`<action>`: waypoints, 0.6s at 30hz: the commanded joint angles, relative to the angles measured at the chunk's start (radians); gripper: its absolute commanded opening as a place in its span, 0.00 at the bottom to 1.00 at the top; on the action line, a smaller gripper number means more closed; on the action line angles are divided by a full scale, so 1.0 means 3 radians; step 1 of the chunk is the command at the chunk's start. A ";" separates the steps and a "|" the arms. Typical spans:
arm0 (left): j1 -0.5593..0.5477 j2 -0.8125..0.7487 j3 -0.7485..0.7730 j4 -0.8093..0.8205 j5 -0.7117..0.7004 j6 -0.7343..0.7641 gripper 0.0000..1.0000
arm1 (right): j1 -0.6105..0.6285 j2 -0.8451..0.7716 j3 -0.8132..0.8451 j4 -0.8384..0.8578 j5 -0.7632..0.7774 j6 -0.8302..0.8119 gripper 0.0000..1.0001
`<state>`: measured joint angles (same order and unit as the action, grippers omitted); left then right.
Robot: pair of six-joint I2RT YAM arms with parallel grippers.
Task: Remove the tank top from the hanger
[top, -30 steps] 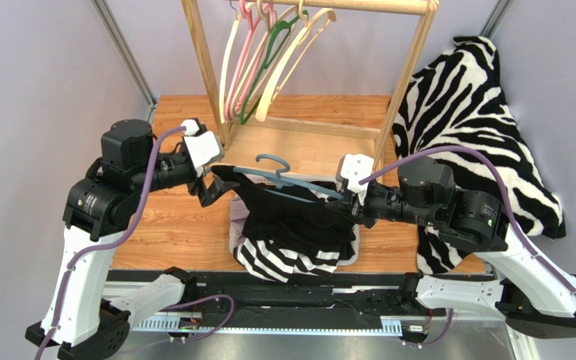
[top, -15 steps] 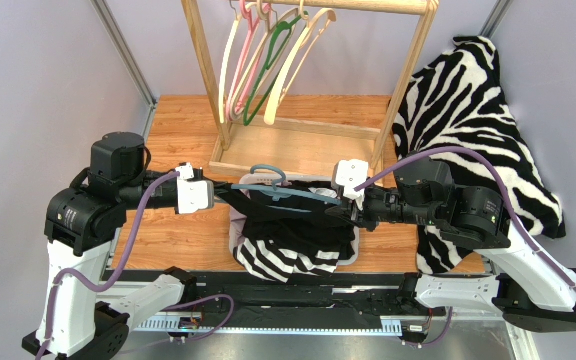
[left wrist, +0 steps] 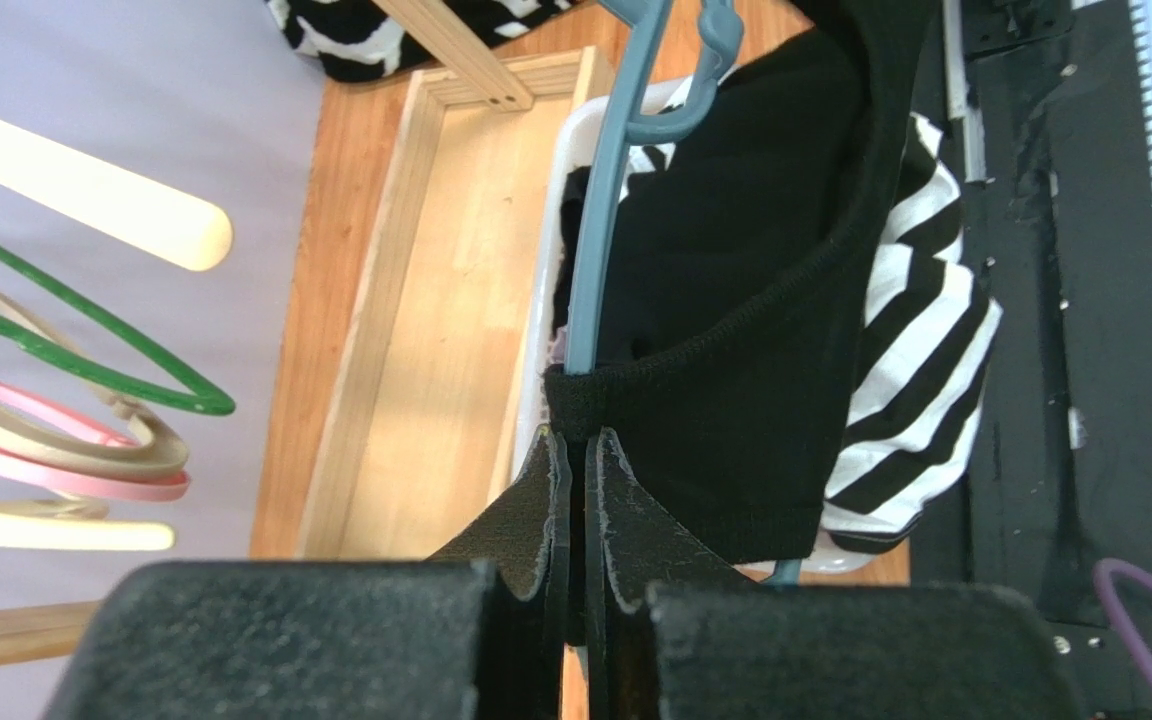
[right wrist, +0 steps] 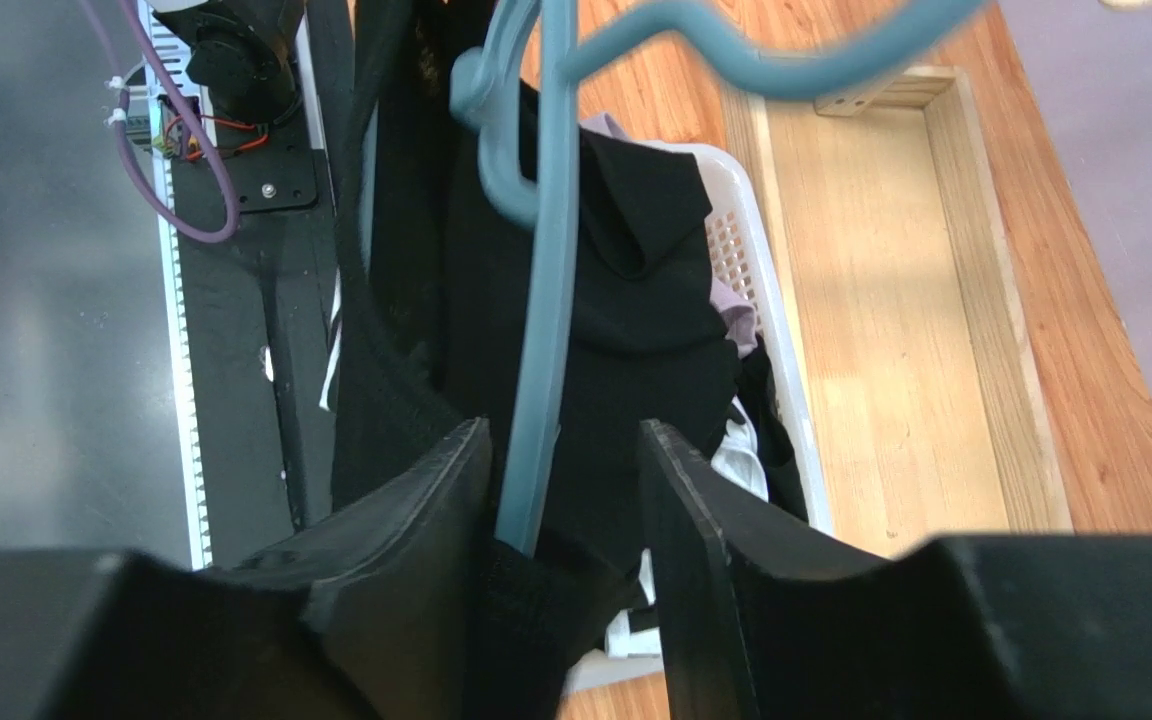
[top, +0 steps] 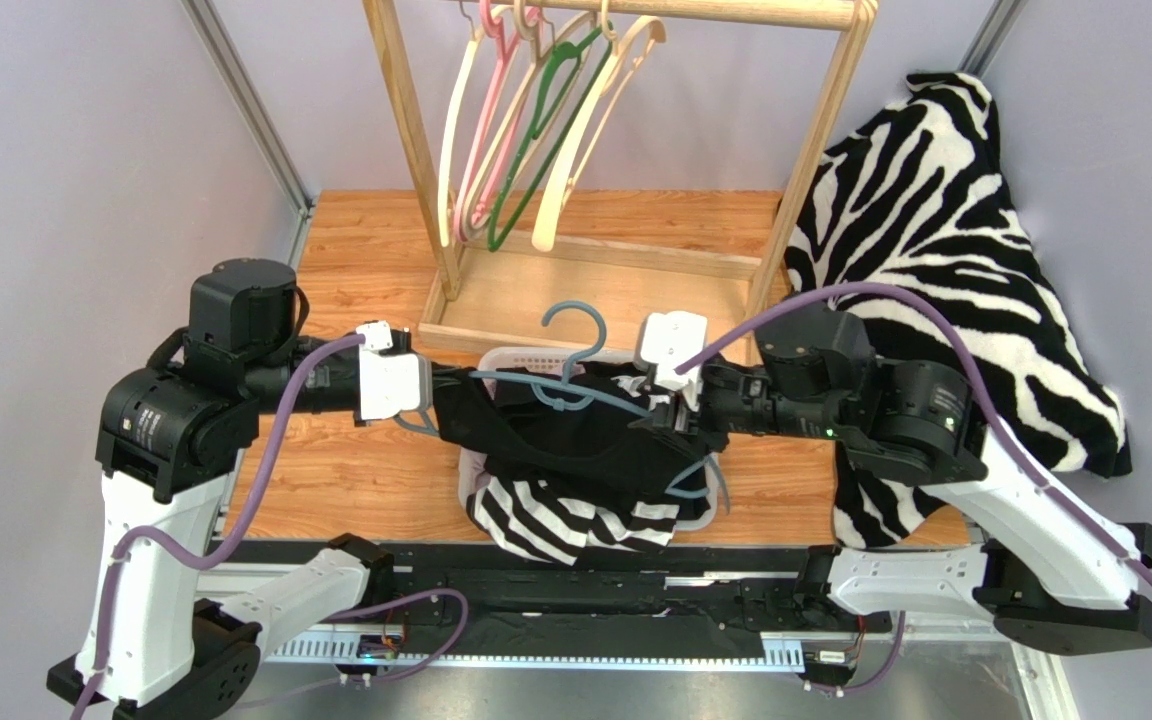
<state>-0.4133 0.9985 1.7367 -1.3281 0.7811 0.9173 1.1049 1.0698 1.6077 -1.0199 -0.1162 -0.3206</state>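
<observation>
**While claws flank a hanger [right wrist: 540, 300], a tank top [left wrist: 748, 300] hangs above a basket [right wrist: 748, 255]**

I see the left claw [left wrist: 575, 495] pinched shut on the black tank top's edge, just beside the blue hanger. The right claw [right wrist: 560, 443] stands parted, fingers [right wrist: 402, 510] either side of the hanger's arm. The top droops over a white basket on the desk [top: 342, 495].
</observation>
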 commanded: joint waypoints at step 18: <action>-0.0013 -0.0025 0.0153 0.0260 0.0173 -0.0389 0.00 | 0.0039 0.0346 0.0173 0.0633 -0.0666 0.0230 0.00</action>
<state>-0.4164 0.9840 1.7664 -1.3010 0.7975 0.8047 1.0981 1.1896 1.6493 -0.9161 -0.2111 -0.2615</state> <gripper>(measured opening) 0.028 0.124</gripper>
